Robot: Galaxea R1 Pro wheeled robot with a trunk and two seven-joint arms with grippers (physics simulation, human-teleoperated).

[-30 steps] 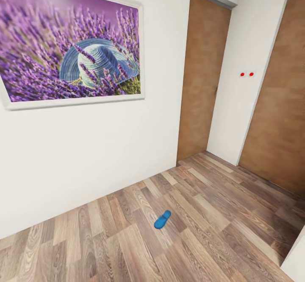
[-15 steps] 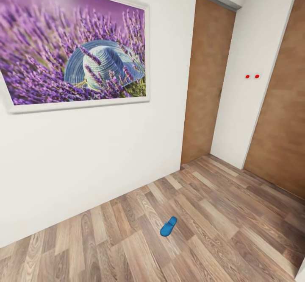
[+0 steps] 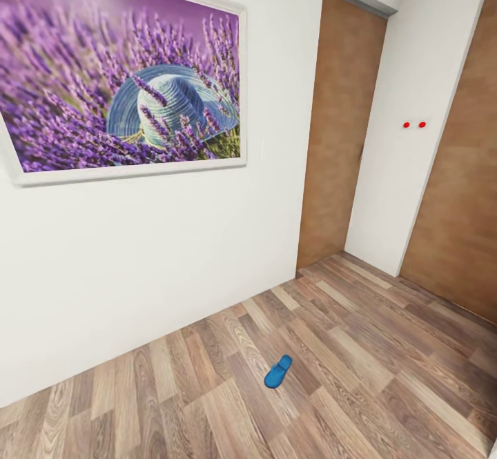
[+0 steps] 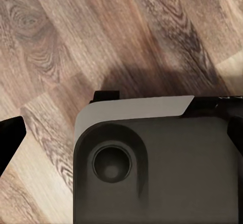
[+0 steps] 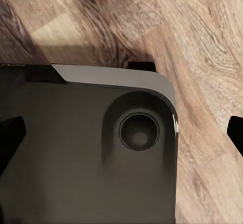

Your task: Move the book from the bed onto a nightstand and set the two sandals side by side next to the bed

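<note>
Dark fingertips (image 4: 11, 138) show at the left edge of the left wrist view, and dark fingertips (image 5: 10, 138) at the left and right edges of the right wrist view; both pairs look spread wide with nothing between them. Below each wrist camera sits the robot's dark base (image 4: 157, 168), over the wood-plank floor (image 4: 61, 42).

In the head view, the light-brown plank floor (image 3: 359, 348) fills the lower half of the frame, its boards running mostly from upper left to lower right. A white wall (image 3: 138, 266) crosses the left and centre, carrying a large framed lavender picture (image 3: 124, 79) at the upper left. Two brown doors stand at upper centre (image 3: 342, 134) and at the right edge (image 3: 459, 190), with a white wall corner (image 3: 407, 169) bearing two red dots (image 3: 414, 125) between them.

One blue sandal (image 3: 278, 371) lies flat on the floor at lower centre, well apart from the wall and doors, bare floor on all sides. Its long axis runs diagonally, across the boards, from lower left to upper right; which end is the toe cannot be told.
</note>
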